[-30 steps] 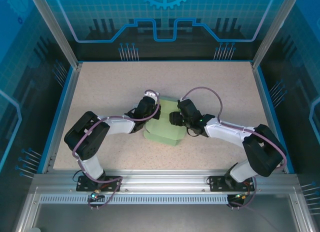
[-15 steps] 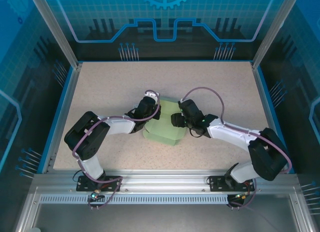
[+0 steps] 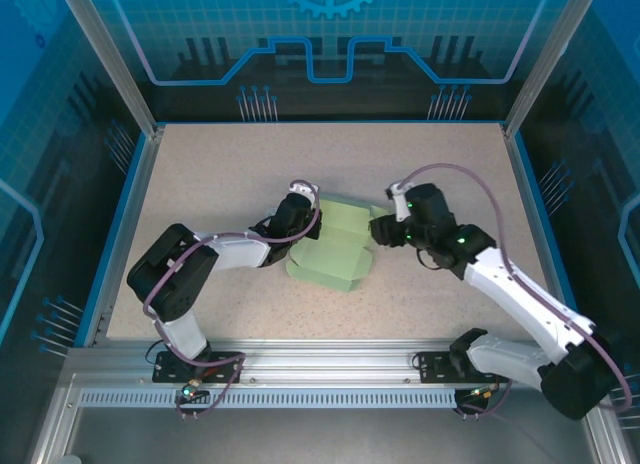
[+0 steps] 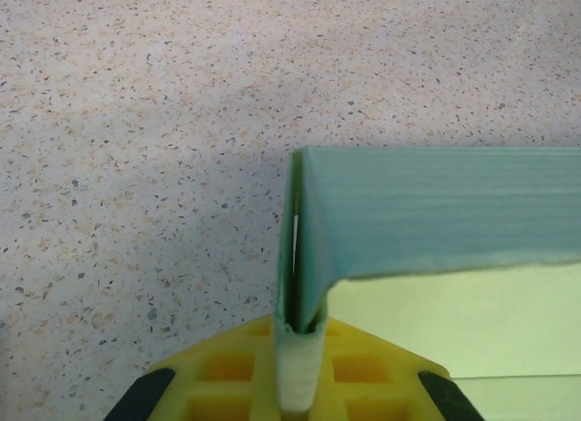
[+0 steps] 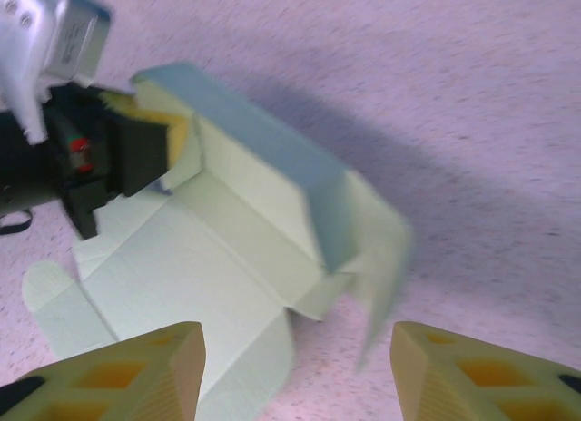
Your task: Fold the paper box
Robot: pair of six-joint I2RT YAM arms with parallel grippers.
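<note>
The pale mint-green paper box [image 3: 335,249] lies part-folded at the middle of the table, with one long wall raised along its far side. My left gripper [image 3: 303,222] is shut on the left end of that wall; in the left wrist view the doubled card [image 4: 427,212] is pinched between the fingertips [image 4: 298,367]. My right gripper [image 3: 378,230] hovers open just right of the box and touches nothing. In the right wrist view the box [image 5: 227,249] spreads ahead of the open right gripper [image 5: 295,348], with a loose end flap [image 5: 381,249] blurred and the left gripper [image 5: 136,144] at the wall's far end.
The speckled tabletop [image 3: 220,174] is bounded by a blue rim [image 3: 128,224] and transparent enclosure walls. Both arm bases sit on the aluminium rail [image 3: 320,369] at the near edge.
My right arm has drawn back to the right, away from the box, and its jaws now stand clear of the card. The left gripper has kept its grip and place.
</note>
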